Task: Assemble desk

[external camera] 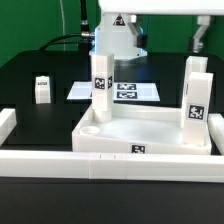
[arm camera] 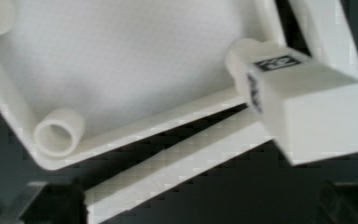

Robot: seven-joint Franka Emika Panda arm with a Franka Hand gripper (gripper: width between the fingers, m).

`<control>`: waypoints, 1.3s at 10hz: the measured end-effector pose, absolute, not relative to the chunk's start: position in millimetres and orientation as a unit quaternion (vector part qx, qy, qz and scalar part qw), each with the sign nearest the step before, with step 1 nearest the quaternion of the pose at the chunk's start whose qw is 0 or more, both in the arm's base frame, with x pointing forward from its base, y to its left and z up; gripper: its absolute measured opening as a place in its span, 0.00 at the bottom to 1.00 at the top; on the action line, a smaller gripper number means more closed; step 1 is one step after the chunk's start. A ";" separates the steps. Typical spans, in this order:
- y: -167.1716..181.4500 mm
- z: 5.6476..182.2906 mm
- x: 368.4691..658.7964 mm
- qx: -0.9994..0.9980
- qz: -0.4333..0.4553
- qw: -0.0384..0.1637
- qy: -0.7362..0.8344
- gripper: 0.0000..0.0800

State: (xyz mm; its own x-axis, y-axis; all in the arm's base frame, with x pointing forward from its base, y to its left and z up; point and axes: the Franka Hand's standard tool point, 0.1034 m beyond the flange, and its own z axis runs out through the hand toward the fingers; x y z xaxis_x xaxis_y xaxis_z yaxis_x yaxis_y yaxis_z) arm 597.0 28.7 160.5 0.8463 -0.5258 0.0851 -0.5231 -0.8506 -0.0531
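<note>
Mid-assembly, judging from the layout. Tabletop lying rim-up on the black worktop, tight against the front border rail. Three posts already upright on it: corner leg at the far corner on the exterior view's left, and two more upright legs on the exterior view's right. Loose leg standing alone on the worktop, well apart from the tabletop, on the exterior view's left. Marker board flat behind the tabletop.

In the wrist view: gripper with fingers spread wide, pinching nothing, dark tips at either side. Below them a tagged leg, probably the nearer one on the exterior view's right, seated at the rim of the tabletop. Empty round socket plain at a neighbouring corner.

Step in hand, by appearance: done with the nearer right leg, hand free. Next move likely calls for lifting straight clear without nudging the post, travelling to the loose leg, gripping it squarely, then carrying it to the empty socket. Impossible to tell how firmly any upright leg is seated.
</note>
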 end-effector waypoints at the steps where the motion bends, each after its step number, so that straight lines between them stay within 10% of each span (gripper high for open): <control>1: 29.7 159.7 596.7 -0.961 -0.048 0.014 0.272 0.81; 5: 24.3 158.2 590.4 -0.976 -0.045 0.009 0.214 0.81; 10: -93.2 158.1 542.4 -0.996 -0.045 -0.007 0.073 0.81; 13: -85.7 157.3 543.4 -0.997 -0.044 -0.006 0.071 0.81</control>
